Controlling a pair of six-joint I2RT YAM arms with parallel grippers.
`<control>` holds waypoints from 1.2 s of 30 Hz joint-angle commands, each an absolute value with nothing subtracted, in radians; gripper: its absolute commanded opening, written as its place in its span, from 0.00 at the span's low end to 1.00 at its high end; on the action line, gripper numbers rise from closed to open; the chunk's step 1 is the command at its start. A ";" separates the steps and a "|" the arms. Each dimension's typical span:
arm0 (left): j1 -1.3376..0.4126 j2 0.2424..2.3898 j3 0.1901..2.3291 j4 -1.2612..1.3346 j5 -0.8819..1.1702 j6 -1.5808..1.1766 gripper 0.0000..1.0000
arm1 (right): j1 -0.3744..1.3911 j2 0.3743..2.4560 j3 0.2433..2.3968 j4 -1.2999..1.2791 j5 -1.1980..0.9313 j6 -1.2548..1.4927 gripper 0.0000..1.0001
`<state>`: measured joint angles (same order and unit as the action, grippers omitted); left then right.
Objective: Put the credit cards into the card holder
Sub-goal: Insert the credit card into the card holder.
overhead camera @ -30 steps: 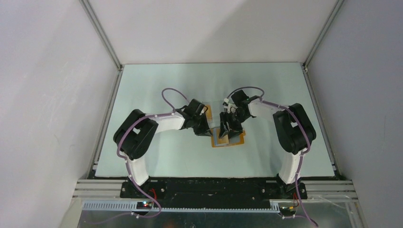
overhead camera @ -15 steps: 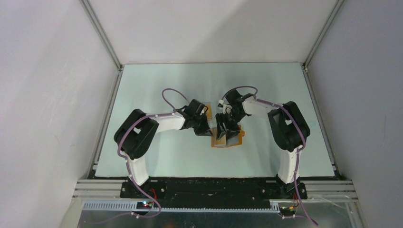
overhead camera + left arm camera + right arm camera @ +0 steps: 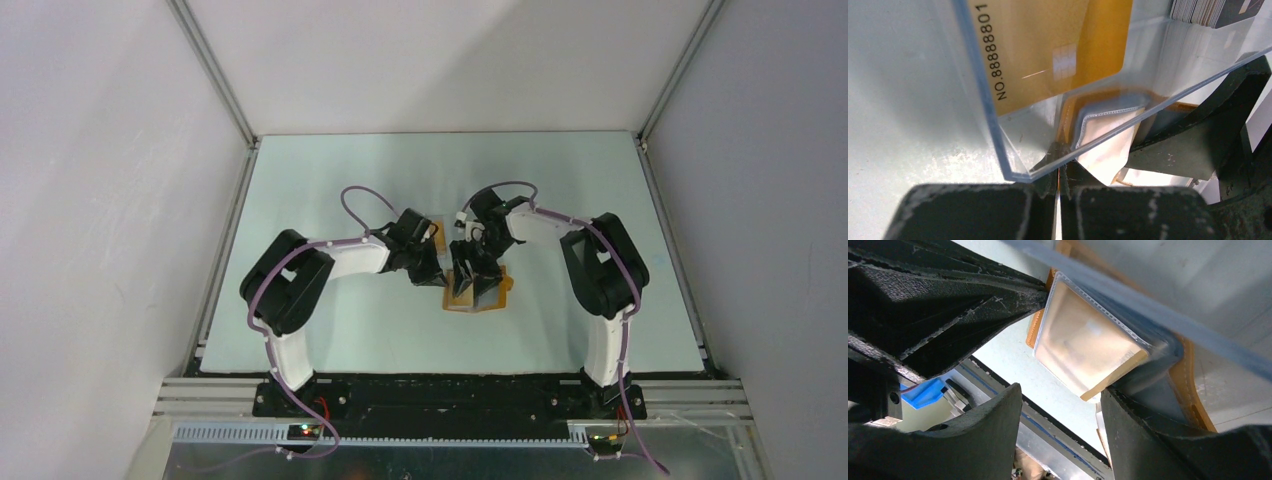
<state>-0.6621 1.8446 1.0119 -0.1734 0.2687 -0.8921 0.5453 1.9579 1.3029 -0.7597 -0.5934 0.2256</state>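
The card point(image 3: 1048, 50) holder is clamped by its edge in the left gripper point(image 3: 1058, 180) mid-surface point(image 3: 330, 200), while the right gripper point(image 3: 1060, 396), apart, touches the floppy holder point(image 3: 1088, 340), likely best steadied by its leather edge.

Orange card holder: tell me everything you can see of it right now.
The orange-tan, leather-like folding card holder lies opened on the pale green table mid-workspace, largely hidden under the right gripper. Close up: stitched leather edge and a clear, stitched plastic pocket raised between that gripper's open jaws, one finger apparently touching its lower corner. Whether it holds cards cannot be told.
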 commanded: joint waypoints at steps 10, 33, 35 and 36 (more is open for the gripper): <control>-0.700 1.831 0.990 -0.157 0.247 -0.929 0.00 | 0.589 1.972 1.363 -0.689 -0.697 0.246 0.64; -0.687 1.734 0.910 -0.156 0.149 -0.971 0.00 | 0.581 1.772 1.362 -0.844 -0.395 0.209 0.67; -0.688 1.734 0.912 -0.156 0.148 -0.969 0.00 | 0.574 1.759 1.362 -0.853 -0.394 0.205 0.67; -0.688 1.736 0.912 -0.156 0.151 -0.969 0.00 | 0.571 1.748 1.358 -0.854 -0.394 0.203 0.67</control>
